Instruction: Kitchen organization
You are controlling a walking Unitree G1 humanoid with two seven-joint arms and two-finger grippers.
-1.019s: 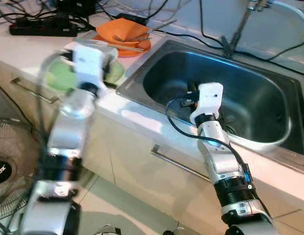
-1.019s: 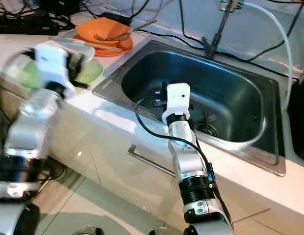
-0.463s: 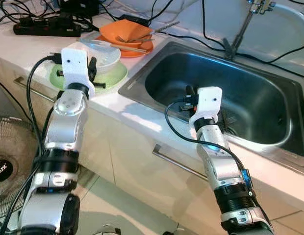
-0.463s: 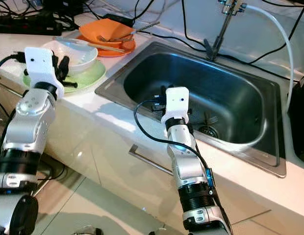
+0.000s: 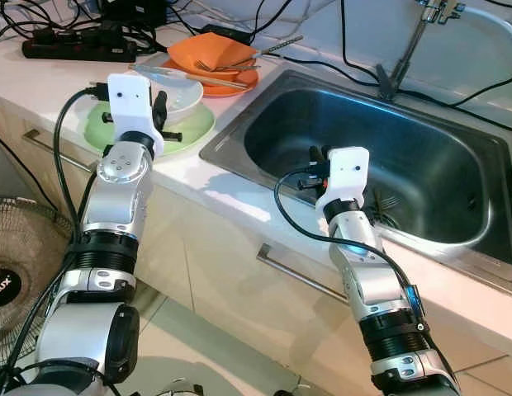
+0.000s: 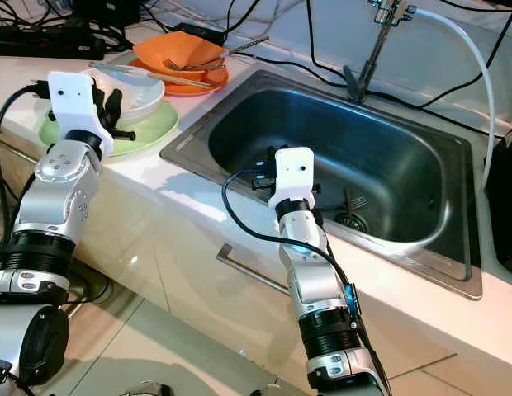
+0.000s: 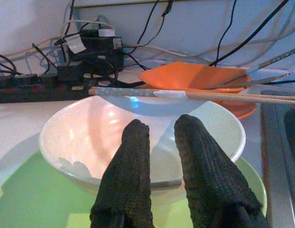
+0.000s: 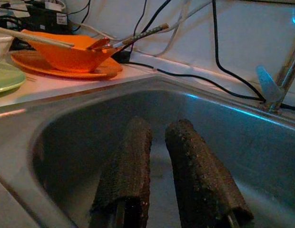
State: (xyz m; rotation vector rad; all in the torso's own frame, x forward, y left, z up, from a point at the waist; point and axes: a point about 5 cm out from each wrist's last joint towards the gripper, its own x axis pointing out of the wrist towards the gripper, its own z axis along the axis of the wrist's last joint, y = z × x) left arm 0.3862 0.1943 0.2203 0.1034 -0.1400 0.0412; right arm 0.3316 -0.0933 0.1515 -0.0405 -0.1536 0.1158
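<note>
A white bowl (image 5: 180, 92) sits on a green plate (image 5: 194, 128) on the counter, left of the sink. Chopsticks (image 7: 223, 96) lie across the bowl's rim. Behind it an orange bowl (image 5: 215, 51) with utensils rests on an orange plate (image 5: 239, 81). My left gripper (image 5: 163, 115) hovers at the white bowl's near side, just in front of its wall (image 7: 81, 142), fingers (image 7: 135, 156) a little apart and holding nothing. My right gripper (image 5: 318, 165) hangs over the steel sink (image 5: 438, 124), above its near left part, fingers (image 8: 133, 156) slightly apart and empty.
A faucet (image 5: 405, 49) stands behind the sink, with cables trailing along the wall. A black power strip (image 5: 74, 48) lies at the counter's back left. A floor fan (image 5: 8, 272) stands at the lower left. Cabinet handles (image 5: 297, 276) run below the counter edge.
My left arm, blurred a second ago, has steadied and its gripper now sits closer to the white bowl. The right gripper has drifted slightly left above the sink.
</note>
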